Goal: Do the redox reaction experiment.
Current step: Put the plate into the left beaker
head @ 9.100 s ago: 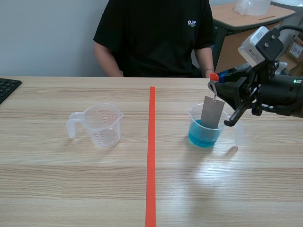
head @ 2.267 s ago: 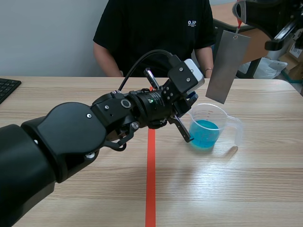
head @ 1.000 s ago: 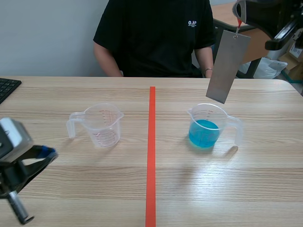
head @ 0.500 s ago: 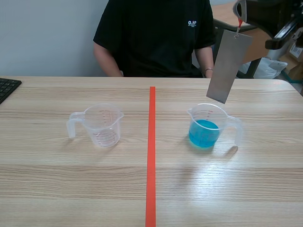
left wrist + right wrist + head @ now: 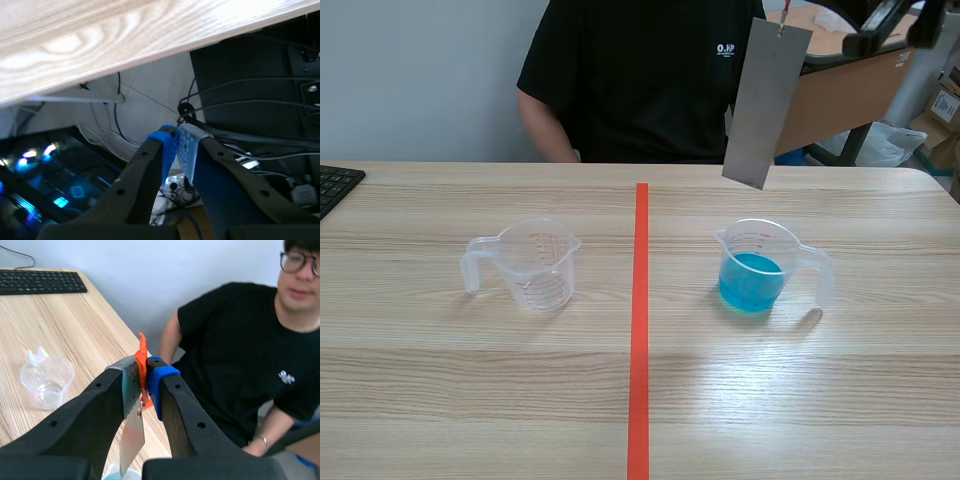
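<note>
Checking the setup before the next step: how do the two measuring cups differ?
The left cup is empty; the right cup holds blue liquid. The left cup's handle points leftward, the right cup's rightward, each away from the tape line. Both are clear, upright, with printed scales.

My left arm's fingers (image 5: 132, 175) are thick, matte black, with small round screw holes, tipped by a blue pad (image 5: 167, 150) and a grey dotted pad (image 5: 189, 147). The right fingers (image 5: 95, 410) match them, blue-tipped too.
</note>
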Tool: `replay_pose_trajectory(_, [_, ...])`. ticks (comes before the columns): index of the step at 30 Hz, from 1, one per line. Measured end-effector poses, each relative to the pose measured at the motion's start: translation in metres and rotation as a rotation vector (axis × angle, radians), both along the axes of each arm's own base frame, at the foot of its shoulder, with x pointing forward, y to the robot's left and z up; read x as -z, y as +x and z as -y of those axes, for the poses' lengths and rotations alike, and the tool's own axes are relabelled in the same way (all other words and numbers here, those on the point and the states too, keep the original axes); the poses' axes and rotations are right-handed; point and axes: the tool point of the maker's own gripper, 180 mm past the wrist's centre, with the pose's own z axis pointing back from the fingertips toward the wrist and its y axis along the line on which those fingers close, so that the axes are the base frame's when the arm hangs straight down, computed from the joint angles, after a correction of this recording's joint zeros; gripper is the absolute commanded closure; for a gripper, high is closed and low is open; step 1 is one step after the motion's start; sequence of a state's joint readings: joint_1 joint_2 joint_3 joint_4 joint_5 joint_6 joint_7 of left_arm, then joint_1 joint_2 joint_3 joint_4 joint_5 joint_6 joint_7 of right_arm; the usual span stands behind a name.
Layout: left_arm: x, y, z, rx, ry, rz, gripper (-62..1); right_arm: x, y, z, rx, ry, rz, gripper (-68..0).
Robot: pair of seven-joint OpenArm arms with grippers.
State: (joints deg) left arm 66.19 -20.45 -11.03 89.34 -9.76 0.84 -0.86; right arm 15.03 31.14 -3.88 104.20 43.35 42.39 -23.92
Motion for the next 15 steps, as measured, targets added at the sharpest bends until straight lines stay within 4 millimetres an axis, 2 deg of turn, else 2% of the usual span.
replay_pose_trajectory(6, [0.002,-0.007,0.007,-0.062,-0.022,0.004,-4.7,-0.011,0.001,-0.029,-0.075,0.027,0.024,-1.5])
replay_pose_trajectory(15, [0.003,-0.008,0.010,-0.079,-0.030,0.004,-4.7,-0.013,0.009,-0.080,-0.177,0.054,0.010,-1.5])
